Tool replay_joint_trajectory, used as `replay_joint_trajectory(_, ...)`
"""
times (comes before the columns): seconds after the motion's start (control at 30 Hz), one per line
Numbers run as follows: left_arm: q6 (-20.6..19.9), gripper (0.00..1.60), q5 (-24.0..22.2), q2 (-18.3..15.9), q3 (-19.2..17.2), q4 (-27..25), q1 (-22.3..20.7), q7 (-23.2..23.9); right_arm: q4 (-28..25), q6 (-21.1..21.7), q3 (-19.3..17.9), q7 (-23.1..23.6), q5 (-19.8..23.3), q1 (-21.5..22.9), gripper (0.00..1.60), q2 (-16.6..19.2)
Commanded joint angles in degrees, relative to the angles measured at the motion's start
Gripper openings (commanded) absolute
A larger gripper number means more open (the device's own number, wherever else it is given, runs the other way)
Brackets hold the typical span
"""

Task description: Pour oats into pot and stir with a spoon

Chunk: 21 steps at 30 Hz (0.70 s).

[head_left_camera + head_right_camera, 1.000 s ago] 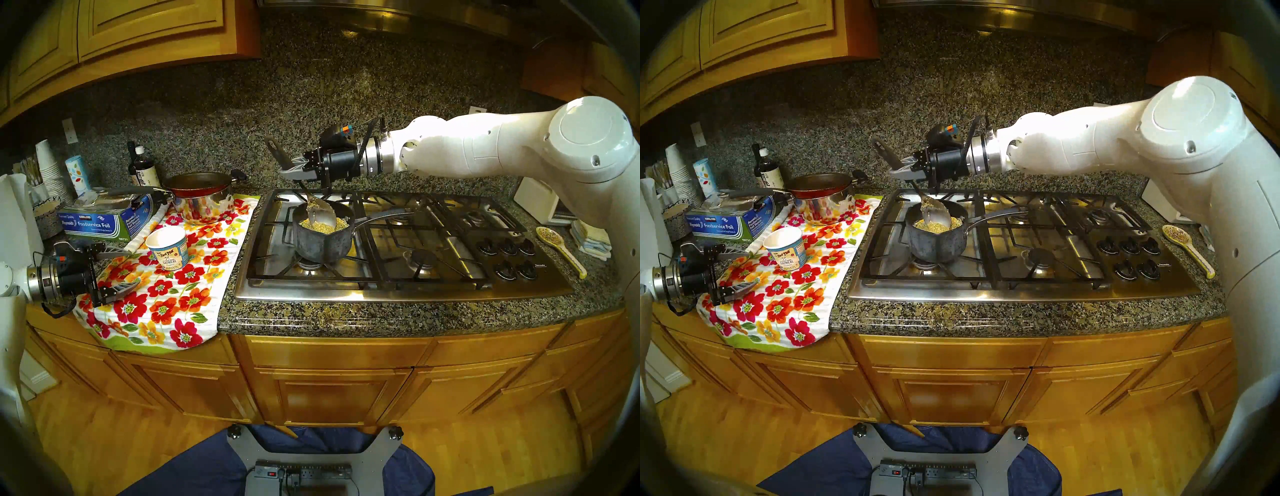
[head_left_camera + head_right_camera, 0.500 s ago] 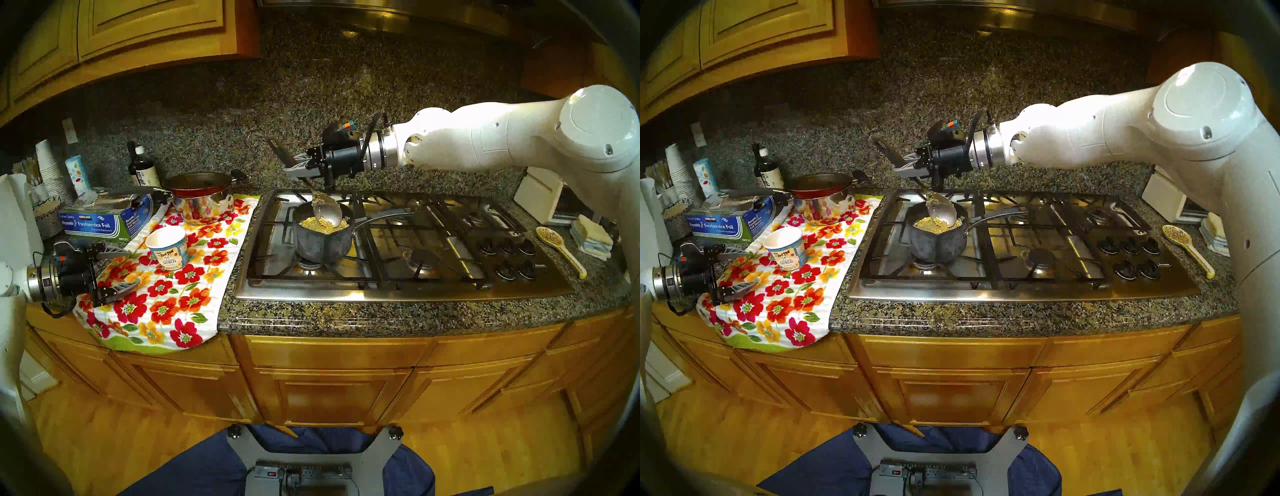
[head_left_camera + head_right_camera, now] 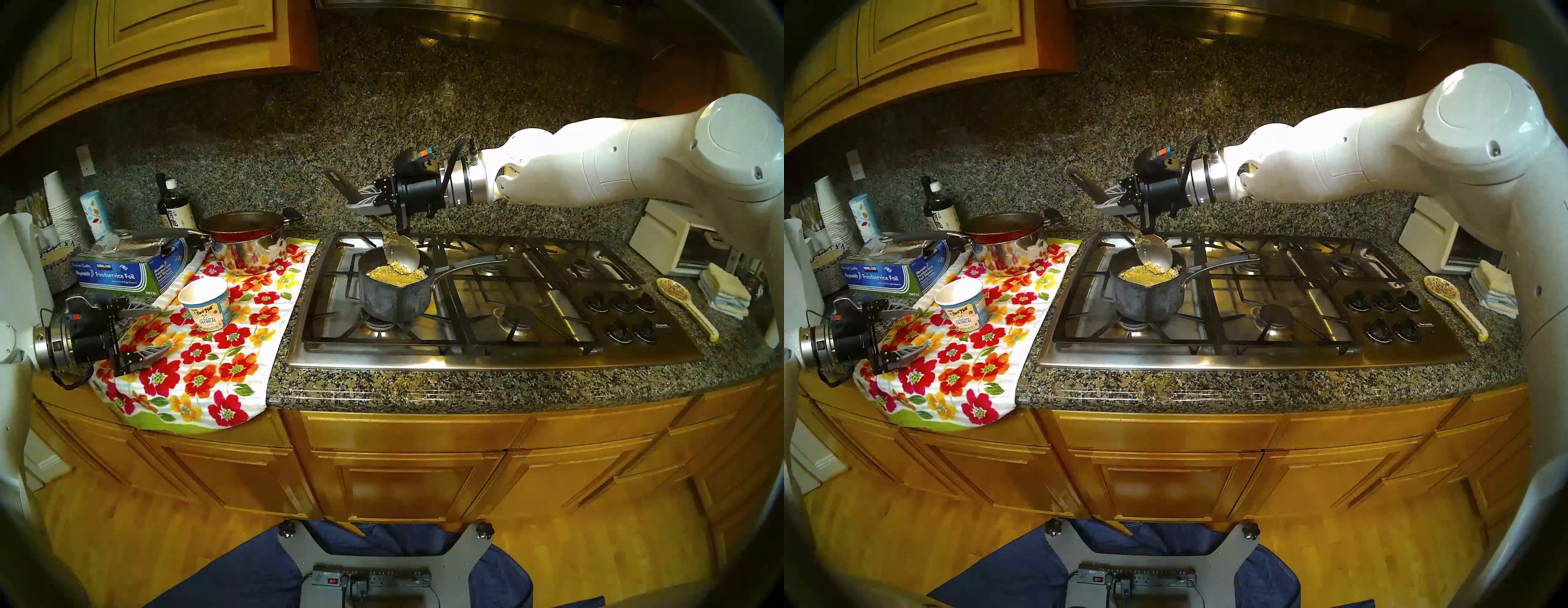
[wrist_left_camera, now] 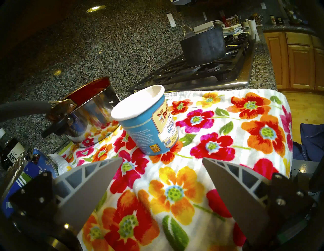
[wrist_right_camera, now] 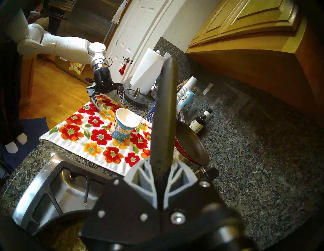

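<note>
Over the pot point(image 3: 394, 293), right jaws clamping spoon point(image 3: 401, 254), left jaws spread wide

The room is a kitchen. The tabletop point(image 3: 424, 390) is of dark speckled granite, and the same stone covers the wall point(image 3: 297, 127) behind it. Below the tabletop stand lower cabinets point(image 3: 407, 479) of warm honey-coloured wood with panelled doors, and upper cabinets point(image 3: 169, 34) of the same wood hang on the wall at the left. The floor point(image 3: 127, 552) is of light wooden boards with a shine. In the right wrist view a white panelled door point(image 5: 140, 35) shows beyond the end of the tabletop. In the left wrist view a small round lamp point(image 4: 95, 8) glows under the upper cabinets, and white wall sockets point(image 4: 171, 20) sit in the stone wall
</note>
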<state>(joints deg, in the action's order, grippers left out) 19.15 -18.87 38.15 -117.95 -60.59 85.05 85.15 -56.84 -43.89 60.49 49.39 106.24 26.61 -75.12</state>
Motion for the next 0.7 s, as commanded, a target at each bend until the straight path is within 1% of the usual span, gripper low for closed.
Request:
replay_joint_trajectory(0.0,-0.02,1.6,-1.07,-1.06,-0.92,-0.82,-0.92,-0.15,-0.75,-2.56,0.39,-4.6,-1.75,4.46,0.0,0.26)
replay_joint_trajectory(0.23,-0.02,1.6,-1.05,-1.06,-0.91,-0.82,-0.92,-0.15,-2.57,-3.41,0.89,-7.66,-3.63,5.57,0.0,0.17)
replay_joint_trajectory(0.67,-0.02,1.6,-1.03,-1.05,-0.91,-0.82,-0.91,-0.15,-5.27,-3.82,1.49,-11.63,-6.93,8.15,0.0,0.11)
